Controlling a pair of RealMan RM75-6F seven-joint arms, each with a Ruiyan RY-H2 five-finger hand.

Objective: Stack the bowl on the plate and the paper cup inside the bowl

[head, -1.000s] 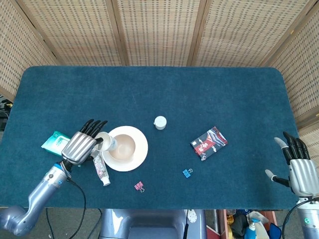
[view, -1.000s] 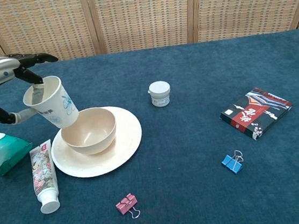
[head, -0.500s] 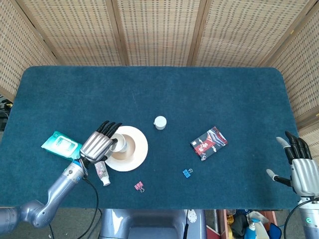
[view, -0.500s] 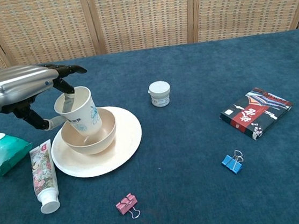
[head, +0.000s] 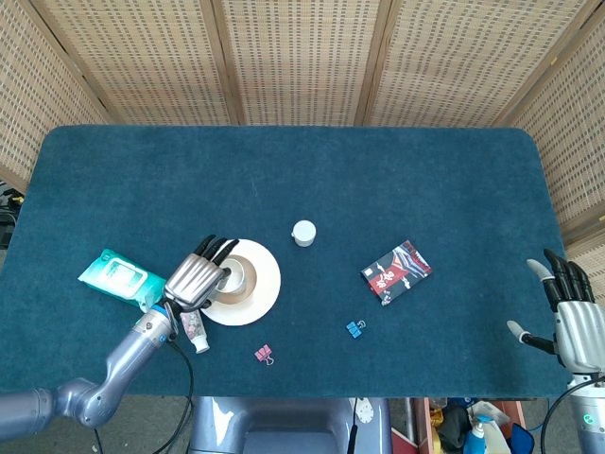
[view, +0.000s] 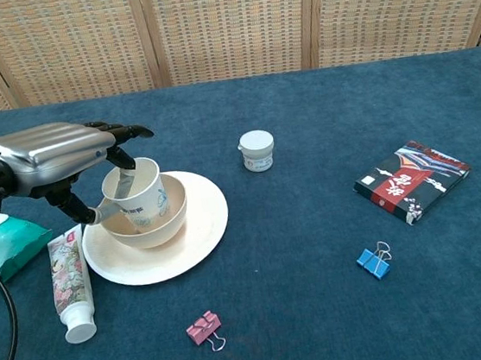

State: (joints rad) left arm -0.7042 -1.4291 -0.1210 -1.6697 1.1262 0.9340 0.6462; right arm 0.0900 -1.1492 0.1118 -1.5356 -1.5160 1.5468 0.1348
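Within the last second the left robot hand (view: pixel 55 158) carried the paper cup (view: pixel 138 198) from beside the bowl (view: pixel 162 217) down into it, and the cup now sat inside the bowl, tilted a little, with the bowl already resting on the plate (view: pixel 199 237). The hand still gripped the cup, one finger hooked inside its rim. The stack looked all but finished; what remained, by my judgement, was letting go without tipping the cup. The right robot hand (head: pixel 577 326) hung at the worktop's (head: pixel 284 170) right edge, fingers spread and holding nothing.
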